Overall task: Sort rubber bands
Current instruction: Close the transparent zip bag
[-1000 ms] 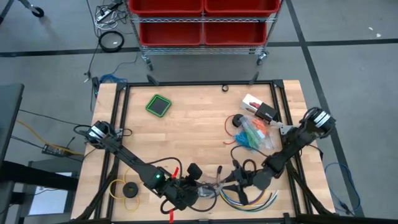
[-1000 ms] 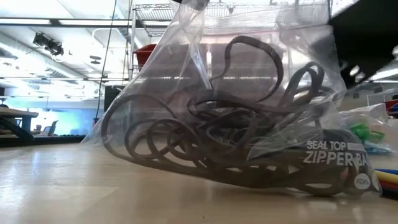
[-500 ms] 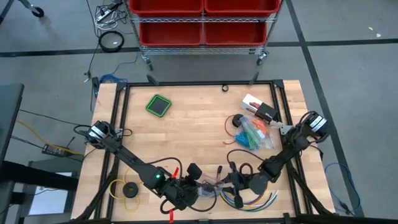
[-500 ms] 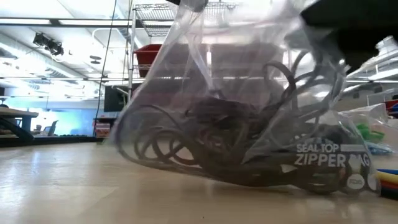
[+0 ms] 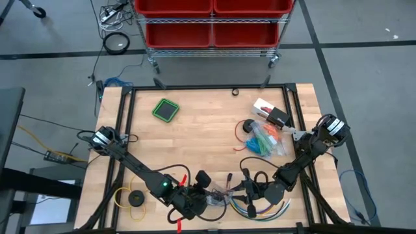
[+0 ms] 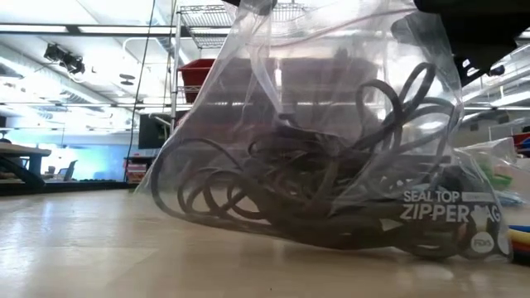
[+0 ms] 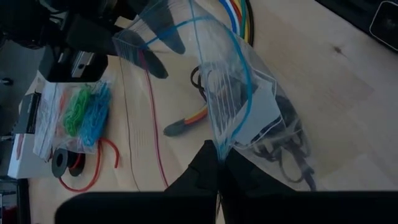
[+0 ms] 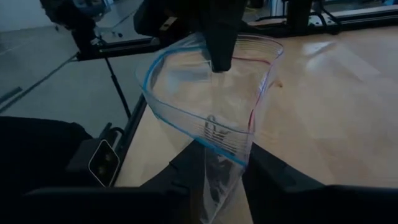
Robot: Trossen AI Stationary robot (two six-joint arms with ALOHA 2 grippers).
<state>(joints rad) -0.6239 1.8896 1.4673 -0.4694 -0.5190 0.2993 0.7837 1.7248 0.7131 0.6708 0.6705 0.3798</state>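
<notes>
Pale butcher-block wood covers the table (image 5: pixel 195 136), with red bins on a wire rack in the room beyond its far edge; at the near edge the left gripper (image 7: pixel 219 163) has its fingers pressed together on one lip of a clear zip-top plastic bag (image 6: pixel 331 157), pinching the blue-lined rim; the right gripper (image 8: pixel 214 163) faces it from the other side, its fingers part open with the bag loosely between them, so the mouth is not held stretched open between the two; inside the bag lies a tangle of dark purple rubber bands (image 6: pixel 306 190), sagging onto the wood below the mouth; farther out, towards the right arm's side of the table, a second clear bag holds bunches of green, blue and orange rubber bands (image 7: pixel 84 112); that pile lies nearer the right arm than the left, so any further loops would probably be fetched from there; curved multicoloured cables (image 5: pixel 260 209) lie just beside the grippers.
</notes>
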